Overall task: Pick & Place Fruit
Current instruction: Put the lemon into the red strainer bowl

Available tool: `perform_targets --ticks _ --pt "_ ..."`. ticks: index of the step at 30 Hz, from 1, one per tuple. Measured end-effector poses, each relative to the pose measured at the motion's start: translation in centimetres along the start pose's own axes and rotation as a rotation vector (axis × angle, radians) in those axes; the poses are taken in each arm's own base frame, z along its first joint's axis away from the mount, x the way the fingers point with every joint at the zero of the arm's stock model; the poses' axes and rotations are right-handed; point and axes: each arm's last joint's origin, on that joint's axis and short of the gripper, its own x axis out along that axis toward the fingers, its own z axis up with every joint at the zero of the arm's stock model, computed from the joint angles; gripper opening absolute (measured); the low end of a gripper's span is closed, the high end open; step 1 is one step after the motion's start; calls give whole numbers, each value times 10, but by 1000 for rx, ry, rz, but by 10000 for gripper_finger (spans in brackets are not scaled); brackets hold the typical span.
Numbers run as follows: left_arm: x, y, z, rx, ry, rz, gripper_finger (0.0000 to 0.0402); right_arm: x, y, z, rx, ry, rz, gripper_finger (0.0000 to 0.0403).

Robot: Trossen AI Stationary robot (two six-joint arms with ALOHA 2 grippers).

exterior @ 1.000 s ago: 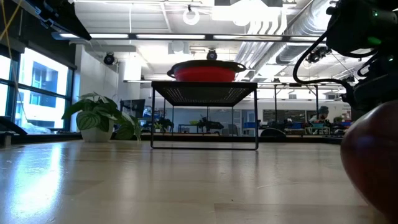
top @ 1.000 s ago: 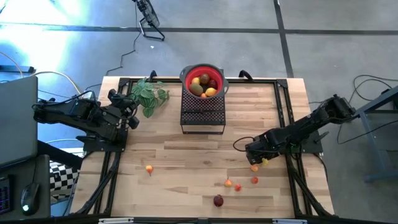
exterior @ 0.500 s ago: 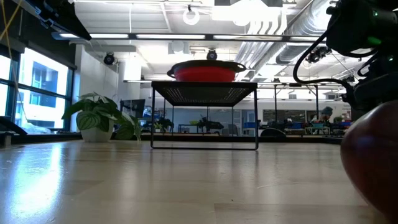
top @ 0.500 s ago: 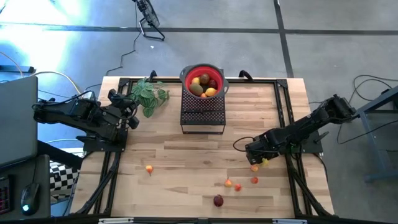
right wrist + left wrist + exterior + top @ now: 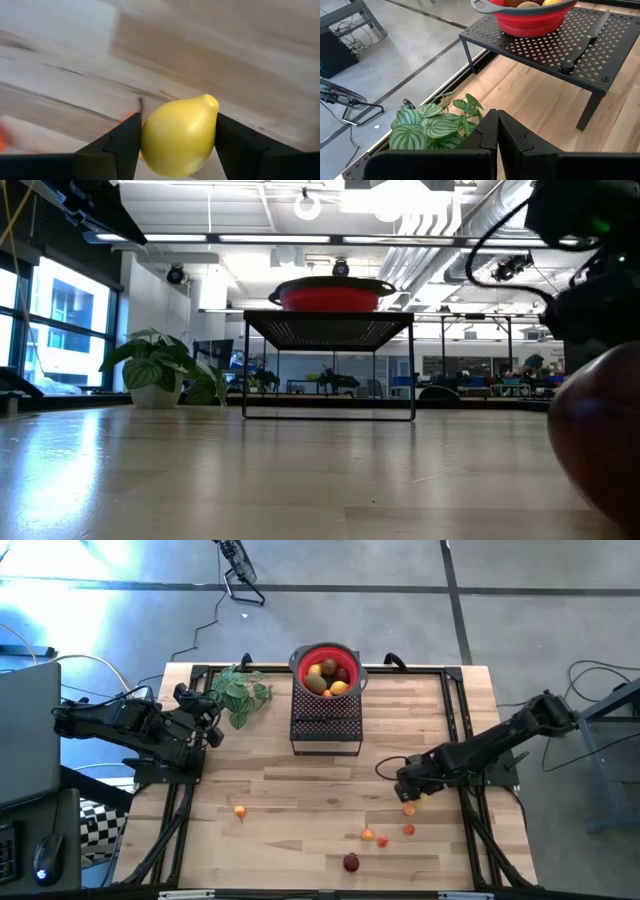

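Wooden table [image 5: 300, 790] fills the room's middle, with a black rack [image 5: 325, 725] at the far side holding a red bowl [image 5: 327, 668] of fruit. On the right, the right gripper [image 5: 170, 137] has its fingers pressed on both sides of a lemon [image 5: 179, 134]. It looks smooth, round and light, so it may slip; hold its fat middle. The left gripper [image 5: 496, 131] waits closed by the plant [image 5: 432, 127].

Overhead camera sees the whole table [image 5: 300, 790]; table-level camera shares the red bowl [image 5: 333, 292]; wrist cameras look closely past jaws.
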Motion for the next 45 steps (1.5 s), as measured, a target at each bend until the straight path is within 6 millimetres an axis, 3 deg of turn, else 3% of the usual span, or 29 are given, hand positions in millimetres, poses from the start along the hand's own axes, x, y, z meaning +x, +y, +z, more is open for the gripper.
perform_targets --ticks 13,29,37,45 --pt "0 0 0 0 0 0 0 -64 19 15 -16 -311 336 211" --pt "0 0 0 4 -1 0 0 -150 58 64 -139 -894 871 205" --pt "0 0 0 12 0 1 0 -192 67 80 -190 -1137 865 205" --pt "0 0 0 34 0 1 0 -228 106 100 -308 -1253 791 206"
